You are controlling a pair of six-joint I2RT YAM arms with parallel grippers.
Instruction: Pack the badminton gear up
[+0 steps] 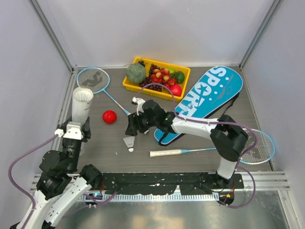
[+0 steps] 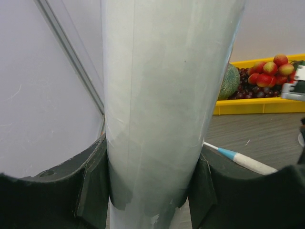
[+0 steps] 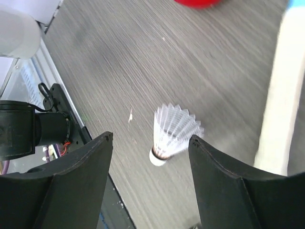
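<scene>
My left gripper (image 1: pixel 74 132) is shut on the white tube (image 1: pixel 81 106), holding it upright at the table's left; the tube (image 2: pixel 157 95) fills the left wrist view between the pads of the left gripper (image 2: pixel 150 167). My right gripper (image 3: pixel 150 138) hangs open above a white shuttlecock (image 3: pixel 172 132) lying on the table, which sits below the right gripper (image 1: pixel 132 129) as the shuttlecock (image 1: pixel 129 142). One blue-framed racket (image 1: pixel 93 80) lies at the back left. A second racket (image 1: pixel 257 148) lies at the right, its white handle (image 1: pixel 164 153) pointing left. The blue SPORT bag (image 1: pixel 209 95) lies at the back right.
A red ball (image 1: pixel 109 116) rests between the tube and the right gripper. A yellow tray (image 1: pixel 132 86) of fruit stands at the back centre. Grey walls close the table on three sides, and a metal rail runs along the near edge.
</scene>
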